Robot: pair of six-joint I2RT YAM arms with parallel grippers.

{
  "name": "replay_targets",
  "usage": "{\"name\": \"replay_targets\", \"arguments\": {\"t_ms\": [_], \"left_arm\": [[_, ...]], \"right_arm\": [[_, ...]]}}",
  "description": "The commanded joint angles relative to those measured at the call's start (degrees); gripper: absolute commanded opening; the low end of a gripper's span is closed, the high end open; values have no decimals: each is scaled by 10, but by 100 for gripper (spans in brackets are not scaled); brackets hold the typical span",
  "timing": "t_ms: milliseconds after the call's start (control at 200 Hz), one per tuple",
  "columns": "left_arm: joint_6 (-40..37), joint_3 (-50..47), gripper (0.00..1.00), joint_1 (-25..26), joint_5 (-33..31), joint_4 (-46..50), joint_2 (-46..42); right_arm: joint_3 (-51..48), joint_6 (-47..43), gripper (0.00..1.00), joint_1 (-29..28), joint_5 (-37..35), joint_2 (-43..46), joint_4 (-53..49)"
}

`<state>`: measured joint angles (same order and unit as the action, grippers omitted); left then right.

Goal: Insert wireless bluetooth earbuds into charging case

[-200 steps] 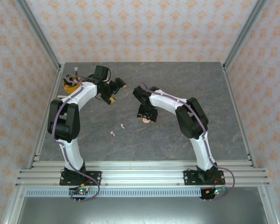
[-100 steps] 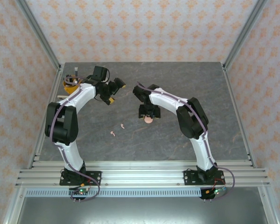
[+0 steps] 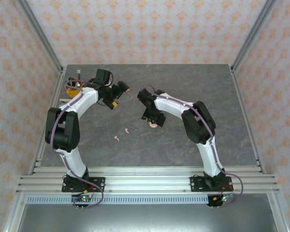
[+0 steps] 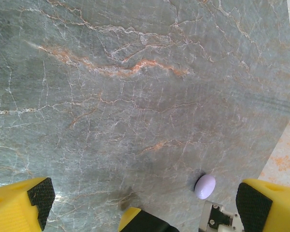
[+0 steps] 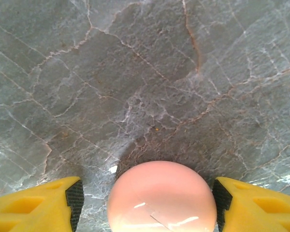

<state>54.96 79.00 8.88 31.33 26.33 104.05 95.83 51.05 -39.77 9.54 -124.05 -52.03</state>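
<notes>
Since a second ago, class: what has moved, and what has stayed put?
The right end effector twisted slightly over the pink case, which lies between its spread jaws, unclamped. The left arm's elbow swung outward; the left end effector, open, hardly shifted. The two pink earbuds stayed put.

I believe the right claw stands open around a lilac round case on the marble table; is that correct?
Not quite: the round case between the fingers of the right claw is pale pink, not lilac, as the right wrist view shows. The claw does stand open around it on the marble table.
</notes>
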Motion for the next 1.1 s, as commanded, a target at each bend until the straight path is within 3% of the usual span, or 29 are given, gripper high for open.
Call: {"name": "replay_targets", "arguments": {"t_ms": [0,490,741,896,1096], "left_arm": [[-6,-6,99,-1,9,-3,-17],[1,-6,99,4,6,-6,-23],[0,1,99,6,3,0,-24],[-2,1,99,7,2,4,-30],[-12,-2,99,12,6,13,-32]], "right_arm": [[-2,24,71,-5,-22,1,-13],[-22,30,71,-16,-9,10,-17],[-33,8,64,-11,-20,5,-12],[-36,-48,56,14,18,8,1],[-19,-168,52,41,74,13,-7]]}}
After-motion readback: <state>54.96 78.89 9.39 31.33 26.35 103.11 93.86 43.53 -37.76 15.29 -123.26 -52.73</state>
